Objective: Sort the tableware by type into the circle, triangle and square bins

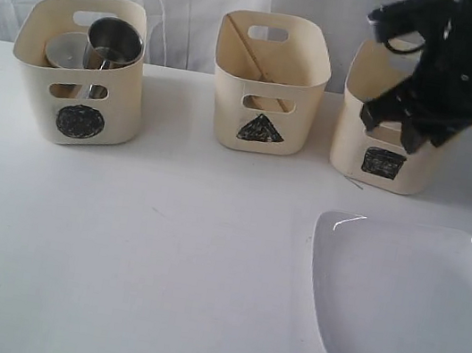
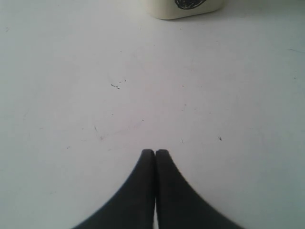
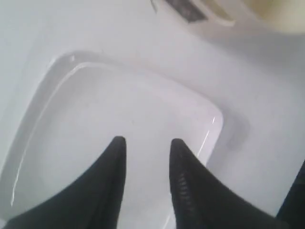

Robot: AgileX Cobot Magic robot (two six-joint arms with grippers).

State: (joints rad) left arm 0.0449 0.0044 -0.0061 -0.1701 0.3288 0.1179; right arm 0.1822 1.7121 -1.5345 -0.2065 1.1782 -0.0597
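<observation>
My right gripper point(image 3: 145, 140), jaws parted and empty, hangs over the large white square plate point(image 3: 95, 114); left gripper point(image 2: 155, 151) sits closed.

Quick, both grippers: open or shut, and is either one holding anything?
Left gripper: shut, holding nothing.
Right gripper: open, holding nothing; the white plate is not gripped.

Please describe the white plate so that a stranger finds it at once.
On the white table, find the cream bin marked with a black square, rightmost of three. The plate lies just in front of it. Unlike the upright bins, it is flat, glossy white, square with rounded corners.
</observation>
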